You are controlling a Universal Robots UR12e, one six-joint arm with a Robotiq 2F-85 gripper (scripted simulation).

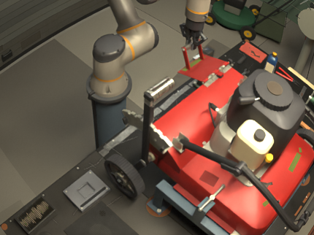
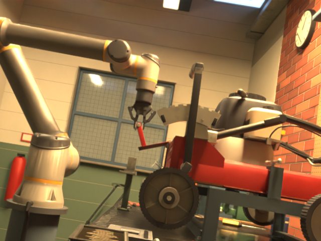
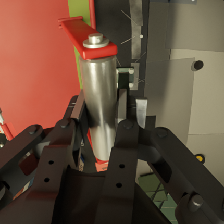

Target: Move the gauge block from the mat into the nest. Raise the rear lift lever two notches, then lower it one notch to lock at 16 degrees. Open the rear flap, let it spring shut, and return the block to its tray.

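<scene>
The rear flap's handle (image 3: 100,104), a silver roller bar carried between two red arms, sits clamped in my closed gripper (image 1: 194,42) above the back edge of the red mower deck (image 1: 215,120). The red flap (image 1: 202,68) stands lifted to about level, hinged at the deck's rear (image 2: 153,145). The black lift lever (image 1: 148,124) with its silver grip (image 1: 162,87) rises upright beside the notched grey quadrant plate (image 2: 186,115). The gauge block stands in the nest on its post. A grey square tray (image 1: 86,189) sits on the bench near the rear wheel (image 1: 124,175).
Behind the work stand a green mower (image 1: 233,14) and a tool board (image 1: 252,51). The arm's base column (image 1: 109,113) stands left of the mower. The engine (image 1: 268,102) and black handlebar (image 1: 233,168) crowd the right side. A ribbed mat (image 1: 34,213) lies at the bench's near corner.
</scene>
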